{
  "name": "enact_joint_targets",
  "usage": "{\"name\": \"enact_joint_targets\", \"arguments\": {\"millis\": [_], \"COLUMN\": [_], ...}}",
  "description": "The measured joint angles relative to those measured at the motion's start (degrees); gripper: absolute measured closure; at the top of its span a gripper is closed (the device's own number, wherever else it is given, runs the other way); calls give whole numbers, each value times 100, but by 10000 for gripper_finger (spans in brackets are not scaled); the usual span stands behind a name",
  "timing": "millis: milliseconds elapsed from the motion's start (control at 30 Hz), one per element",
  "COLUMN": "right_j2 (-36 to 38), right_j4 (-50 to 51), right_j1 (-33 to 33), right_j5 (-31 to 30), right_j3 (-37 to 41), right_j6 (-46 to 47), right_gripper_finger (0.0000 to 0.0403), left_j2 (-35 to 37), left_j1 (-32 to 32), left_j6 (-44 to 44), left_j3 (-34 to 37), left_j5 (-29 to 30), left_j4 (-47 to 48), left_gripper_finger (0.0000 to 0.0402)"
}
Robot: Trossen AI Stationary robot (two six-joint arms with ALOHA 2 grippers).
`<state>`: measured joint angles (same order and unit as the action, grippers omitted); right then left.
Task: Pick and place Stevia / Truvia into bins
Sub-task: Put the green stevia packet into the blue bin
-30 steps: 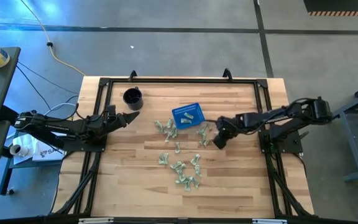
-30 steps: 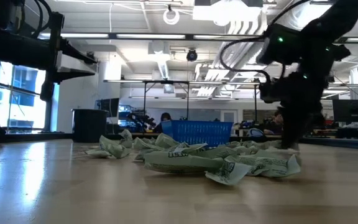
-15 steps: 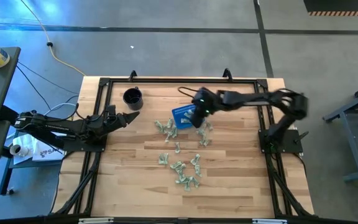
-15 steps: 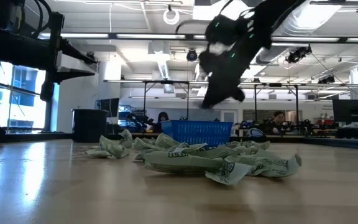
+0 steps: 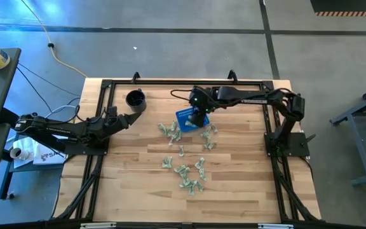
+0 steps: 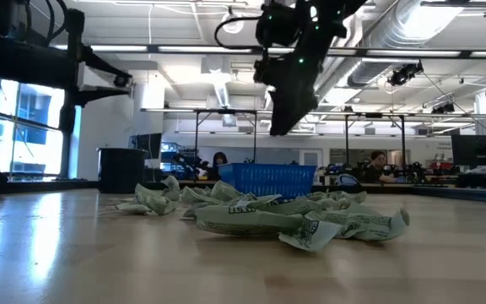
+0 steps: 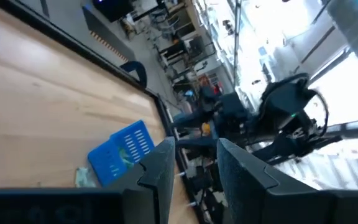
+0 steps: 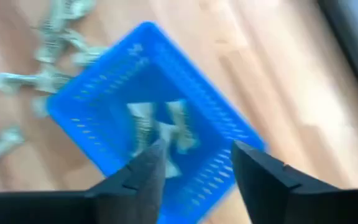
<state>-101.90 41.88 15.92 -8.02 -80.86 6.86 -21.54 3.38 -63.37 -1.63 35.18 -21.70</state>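
Observation:
The blue basket (image 5: 184, 118) stands on the table's far middle, with a few Stevia packets (image 8: 160, 127) lying in it. Many more packets lie on the wood around it (image 5: 170, 130), to its right (image 5: 207, 137), and toward the near edge (image 5: 188, 173). My right gripper (image 8: 194, 158) hangs open above the basket (image 6: 268, 179), pointing steeply down, with nothing between its fingers; it also shows in the low view (image 6: 281, 122). My left gripper (image 5: 134, 118) waits open at the table's left, level and well above the wood, and it shows again in its own view (image 7: 194, 158).
A black round cup (image 5: 135, 100) stands at the far left, just beyond my left gripper. A black frame rail (image 5: 170, 81) runs around the tabletop. The heap of packets (image 6: 294, 221) lies nearest the low camera. People sit in the room behind (image 6: 378, 162).
My right gripper has lifted off the table by the packets to the right of the basket. It has swung up and toward the far left, and now hangs over the basket, tipped less steeply down. My left arm has kept still.

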Motion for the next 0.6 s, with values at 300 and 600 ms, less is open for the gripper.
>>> {"name": "enact_joint_targets", "arguments": {"millis": [300, 600], "right_j2": [1008, 1464], "right_j4": [717, -485], "right_j1": [-389, -710], "right_j5": [-123, 45], "right_j3": [1018, 2788], "right_j6": [46, 382], "right_gripper_finger": [186, 189], "left_j2": [-230, -504], "left_j1": [2, 1], "left_j6": [433, 893], "left_j3": [-197, -625], "left_j5": [-635, -660], "left_j4": [409, 979], "left_gripper_finger": [245, 245]}}
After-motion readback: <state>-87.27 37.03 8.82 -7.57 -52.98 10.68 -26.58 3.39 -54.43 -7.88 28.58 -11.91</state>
